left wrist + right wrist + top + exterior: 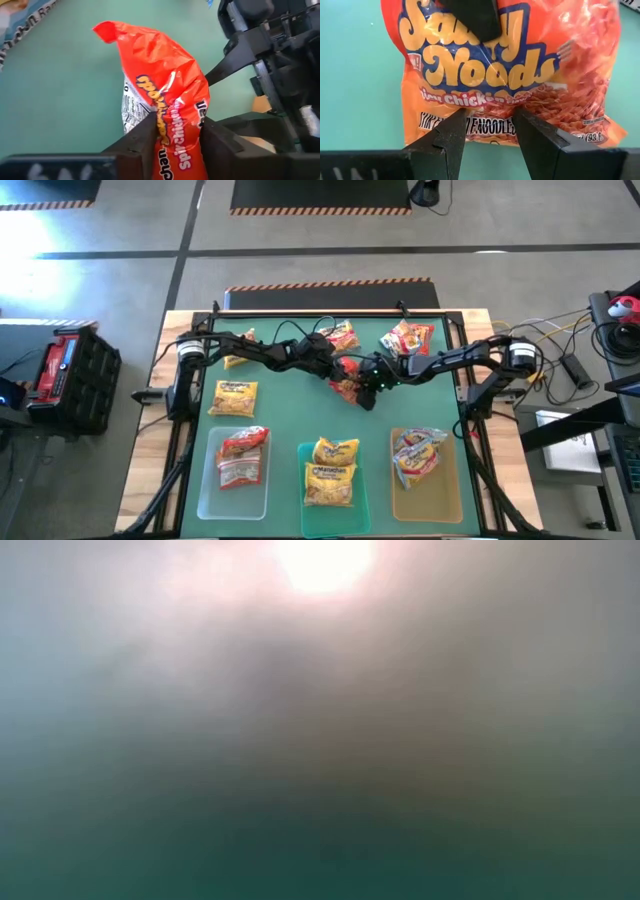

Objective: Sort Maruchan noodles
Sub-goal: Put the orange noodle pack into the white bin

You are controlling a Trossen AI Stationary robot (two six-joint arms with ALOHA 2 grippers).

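Observation:
A red-orange noodle packet [347, 380] [165, 75] sits at the middle of the green mat between both grippers. My left gripper [330, 364] [177, 125] reaches in from the left and is closing on it. My right gripper [373, 376] [490, 120] comes from the right and is open, its fingers standing over the packet's lower printed edge [490, 127]. Whether they touch it does not show. Loose packets lie flat on the mat: yellow ones [236, 397] [238, 361], a yellow-orange one [341, 336] and a red-white one [407, 338]. The low view shows only blur. My left gripper has the red-orange packet between its two fingers at a crumpled stretch near one end [172, 117], the plastic bunched into several layers. The rest of the packet stands out beyond the fingers, its far corner [107, 30] over the mat. The packet's lower part rests on the mat.
Three trays line the near edge: a clear one [205, 498] with red-white packets, a teal one [305, 520] with yellow packets, an amber one [455, 505] with mixed packets. The arms nearly meet at the mat's middle. Cables and gear lie off the table's right side.

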